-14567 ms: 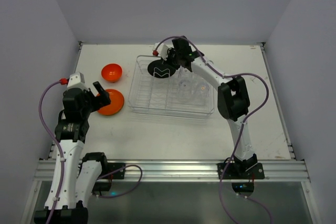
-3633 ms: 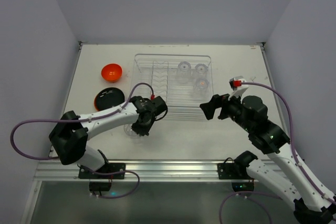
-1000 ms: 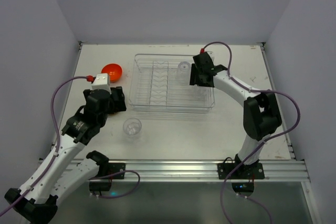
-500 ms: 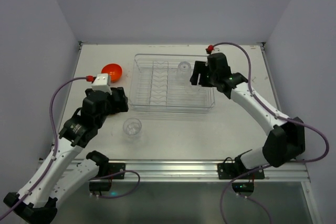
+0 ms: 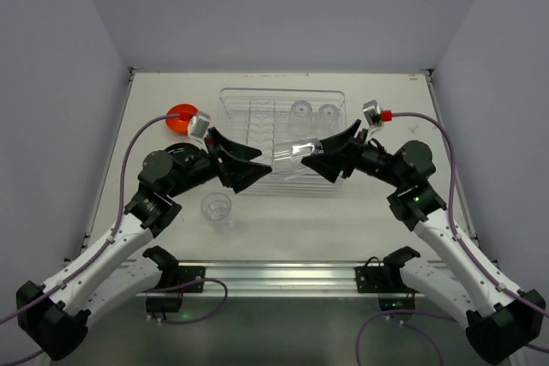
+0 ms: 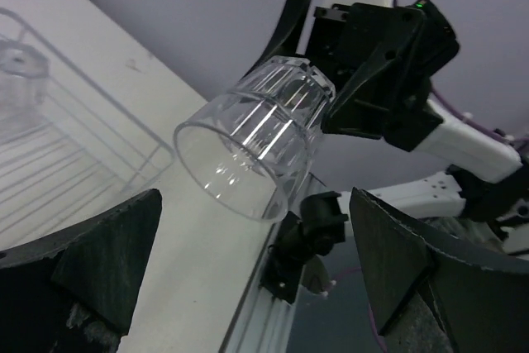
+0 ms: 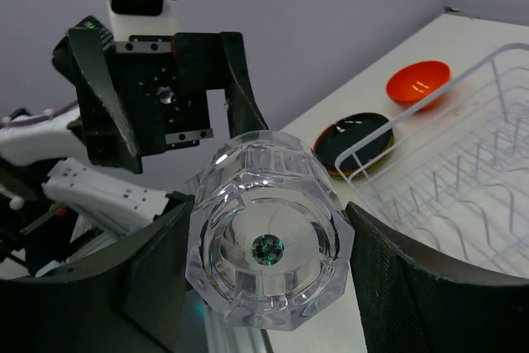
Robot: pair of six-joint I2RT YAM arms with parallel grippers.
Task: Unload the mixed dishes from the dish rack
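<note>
My right gripper (image 5: 317, 158) is shut on a clear ribbed tumbler (image 5: 293, 151), held sideways in the air over the front of the dish rack (image 5: 249, 100). In the right wrist view its base (image 7: 269, 250) fills the gap between my fingers (image 7: 388, 274). My left gripper (image 5: 260, 167) stands open facing the tumbler's mouth (image 6: 248, 142), its fingers (image 6: 91, 258) apart from the glass. Two more tumblers (image 5: 301, 111) (image 5: 328, 112) stand in the rack's far right part. Another tumbler (image 5: 216, 208) stands on the table in front of the rack.
An orange bowl (image 5: 177, 116) sits left of the rack, partly behind my left wrist. A black plate (image 7: 357, 140) lies on an orange one by the rack's corner (image 7: 463, 163). Walls close in the table on three sides.
My right arm has lifted a tumbler out of the rack and swung it toward the middle. My left gripper has risen and turned to face it.
</note>
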